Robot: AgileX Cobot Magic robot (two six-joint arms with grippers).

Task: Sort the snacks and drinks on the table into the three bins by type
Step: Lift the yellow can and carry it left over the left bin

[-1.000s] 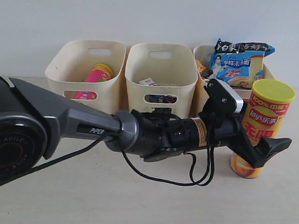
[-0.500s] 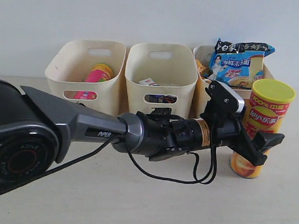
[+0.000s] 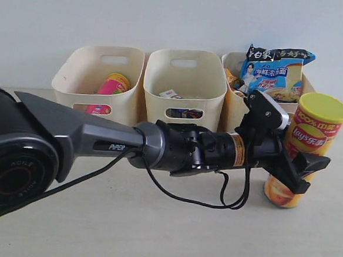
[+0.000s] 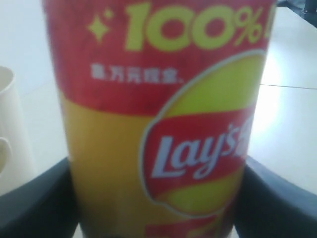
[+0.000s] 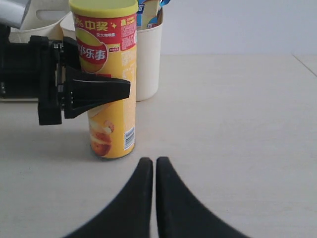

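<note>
L tool (image 3: 312, 172) grips yellow-lid tube (image 3: 318, 136) just beside rt bin (image 3: 232, 106) wall; R tool (image 5: 150, 161) clenched.

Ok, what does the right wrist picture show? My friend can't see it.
An orange-yellow chip tube with a yellow lid stands on a pale table, with the left claw gripping its middle. A cream bin sits behind it, and the right claw, shut, is nearest the camera.

Right tool (image 5: 154, 163) closed near the upright yellow chip tube (image 5: 115, 130), left tool (image 5: 119, 89) across its front
</note>
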